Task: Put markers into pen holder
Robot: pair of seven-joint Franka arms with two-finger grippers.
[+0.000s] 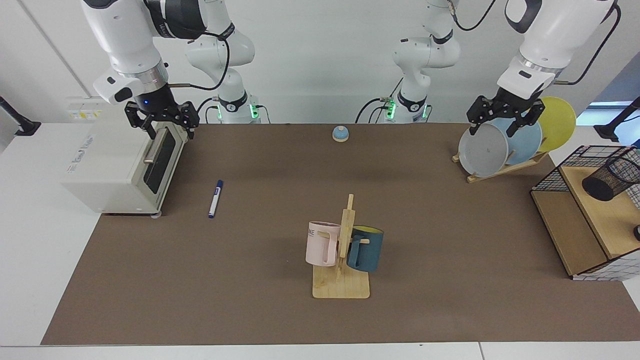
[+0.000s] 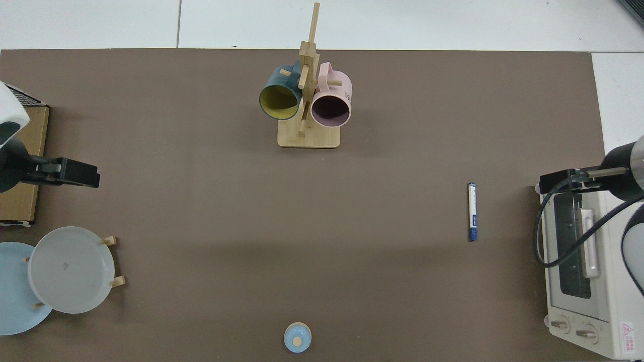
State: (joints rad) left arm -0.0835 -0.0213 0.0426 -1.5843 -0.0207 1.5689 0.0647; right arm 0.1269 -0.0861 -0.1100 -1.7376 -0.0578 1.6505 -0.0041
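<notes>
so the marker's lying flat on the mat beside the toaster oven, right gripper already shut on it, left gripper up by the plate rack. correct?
Not quite. The right gripper is not on the marker: it hangs open above the toaster oven, apart from the pen, as the facing view shows. The rest holds: the marker lies flat on the mat beside the oven, and the left gripper is up by the plate rack.

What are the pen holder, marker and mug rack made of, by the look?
Pen holder: black wire mesh, likely metal; you can see through its wall.
Marker: smooth white barrel with blue cap, probably plastic.
Mug rack: pale unpainted wood, matte, possibly bamboo.
</notes>
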